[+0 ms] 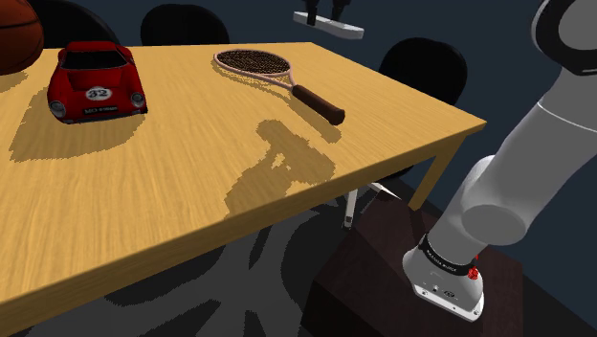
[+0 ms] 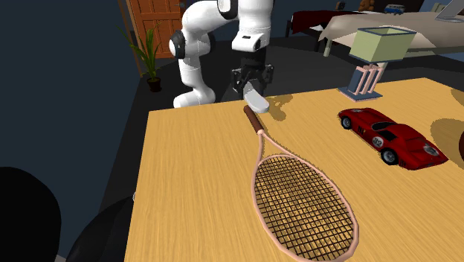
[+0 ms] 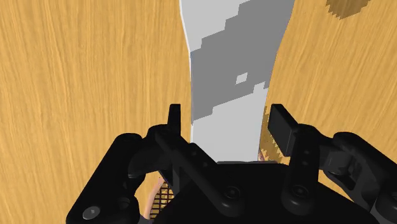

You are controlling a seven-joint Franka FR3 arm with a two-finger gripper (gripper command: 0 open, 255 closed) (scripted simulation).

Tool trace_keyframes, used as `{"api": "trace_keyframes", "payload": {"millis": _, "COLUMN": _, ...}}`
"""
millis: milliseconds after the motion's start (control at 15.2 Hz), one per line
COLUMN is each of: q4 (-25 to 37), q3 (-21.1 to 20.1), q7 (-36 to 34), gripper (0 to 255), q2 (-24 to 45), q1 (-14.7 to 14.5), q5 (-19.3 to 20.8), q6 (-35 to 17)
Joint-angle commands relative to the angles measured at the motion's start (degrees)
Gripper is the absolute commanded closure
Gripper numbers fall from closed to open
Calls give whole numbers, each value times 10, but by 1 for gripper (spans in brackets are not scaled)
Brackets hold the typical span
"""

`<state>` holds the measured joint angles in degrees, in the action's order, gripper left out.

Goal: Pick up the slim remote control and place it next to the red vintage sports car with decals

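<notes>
The arm (image 1: 497, 206) is built of thick, rounded white links with dark joints between them. Its base collar (image 1: 445, 287) is white, topped by a dark band with small pale lettering and a red dot (image 1: 473, 273). The pincer (image 3: 228, 121) is all black and angular, with round screw heads (image 3: 232, 191) in its body and flat, rectangular fingertips (image 3: 282, 127).

Wood-grain surface (image 1: 191, 201) w/ red car (image 1: 96, 81) at shoulder view's left, racket (image 1: 277, 78) to its right, well apart; brown ball (image 1: 14, 33) near car.
</notes>
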<state>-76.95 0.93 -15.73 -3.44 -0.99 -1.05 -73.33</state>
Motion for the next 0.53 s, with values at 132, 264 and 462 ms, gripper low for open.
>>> {"api": "trace_keyframes", "payload": {"millis": 132, "q4": 18, "q3": -31, "q7": -60, "gripper": 255, "q2": 15, "q1": -27, "q5": -2, "q6": 1}}
{"api": "trace_keyframes", "payload": {"millis": 264, "q4": 35, "q3": -46, "q7": -89, "gripper": 255, "q2": 29, "q1": -41, "q5": -1, "q6": 4}}
{"api": "trace_keyframes", "payload": {"millis": 462, "q4": 69, "q3": -69, "q7": -133, "gripper": 255, "q2": 56, "q1": -63, "q5": 1, "q6": 10}}
